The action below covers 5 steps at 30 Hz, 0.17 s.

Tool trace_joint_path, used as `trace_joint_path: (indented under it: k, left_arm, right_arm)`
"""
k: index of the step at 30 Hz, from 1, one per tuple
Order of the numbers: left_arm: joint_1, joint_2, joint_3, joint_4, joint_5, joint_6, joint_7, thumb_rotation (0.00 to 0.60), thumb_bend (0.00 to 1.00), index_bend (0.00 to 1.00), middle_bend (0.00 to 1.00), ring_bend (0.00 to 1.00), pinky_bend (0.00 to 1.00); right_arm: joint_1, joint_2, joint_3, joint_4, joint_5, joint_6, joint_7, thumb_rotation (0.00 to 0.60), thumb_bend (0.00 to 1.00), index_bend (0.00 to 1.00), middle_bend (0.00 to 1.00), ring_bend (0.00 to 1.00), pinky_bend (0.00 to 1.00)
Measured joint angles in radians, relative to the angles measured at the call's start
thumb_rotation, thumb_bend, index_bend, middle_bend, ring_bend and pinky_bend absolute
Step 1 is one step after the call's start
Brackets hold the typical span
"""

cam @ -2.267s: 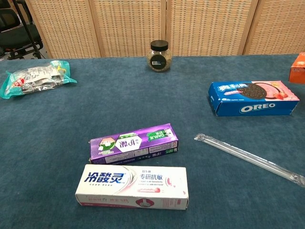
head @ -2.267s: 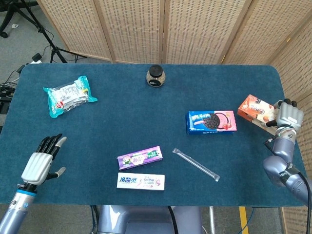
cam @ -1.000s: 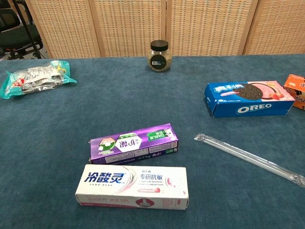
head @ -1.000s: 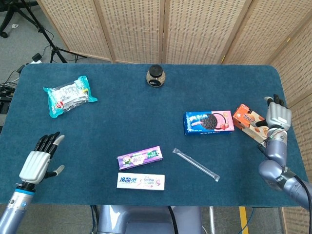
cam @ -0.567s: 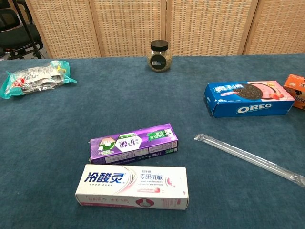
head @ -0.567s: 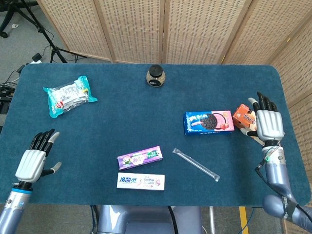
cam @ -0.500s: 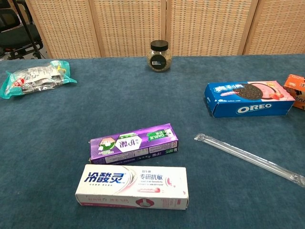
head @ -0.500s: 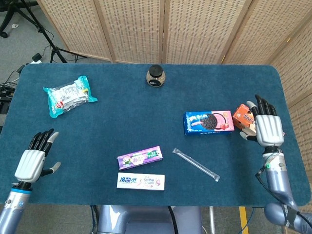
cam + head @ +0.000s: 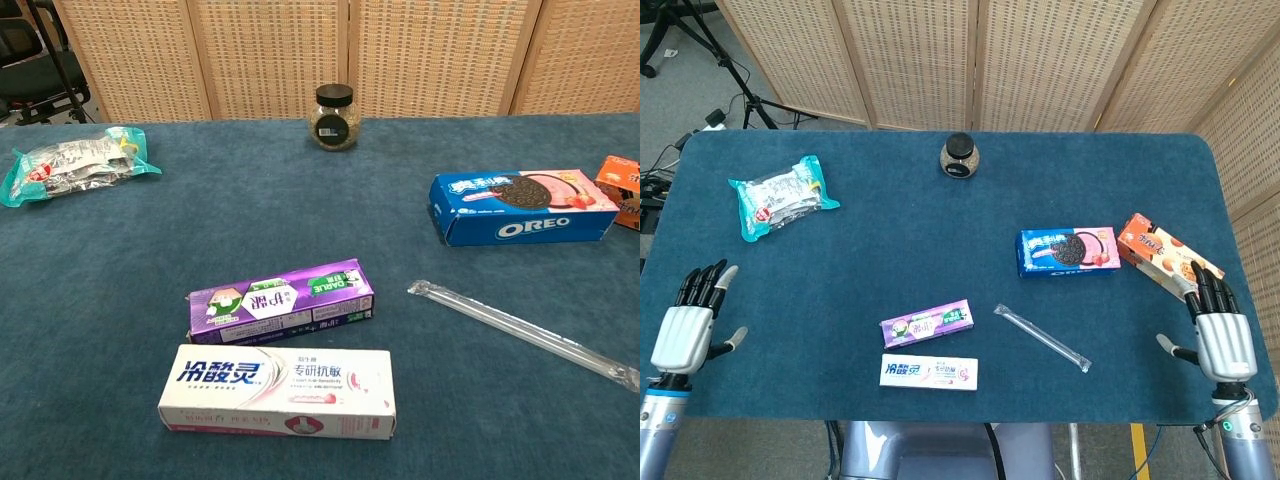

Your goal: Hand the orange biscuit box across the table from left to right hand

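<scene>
While flat on table, orange biscuit box (image 9: 1167, 258) just beyond right hand (image 9: 1222, 343) fingertips (image 9: 1212, 288)

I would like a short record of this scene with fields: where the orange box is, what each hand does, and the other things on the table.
orange biscuit box: lies flat near the table's right edge, right of the Oreo box, apparently touching it
right hand: open, fingers apart, holds nothing, just below the orange box
left hand: open, holds nothing, at the table's left edge
Oreo box: right of centre
other things: jar at the far edge; teal snack bag far left; purple toothpaste box above white toothpaste box; clear wrapped straw
table: blue cloth
</scene>
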Motion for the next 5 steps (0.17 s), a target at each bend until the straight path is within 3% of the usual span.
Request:
trace_joint_path:
  k: [5]
  left_arm:
    - [0.002, 0.001, -0.013, 0.014, -0.009, 0.009, -0.01, 0.6, 0.23, 0.07, 0.0, 0.0, 0.0]
  right_arm:
    - [-0.015, 0.004, 0.012, 0.003, -0.009, -0.002, 0.026, 0.6, 0.09, 0.14, 0.0, 0.0, 0.12]
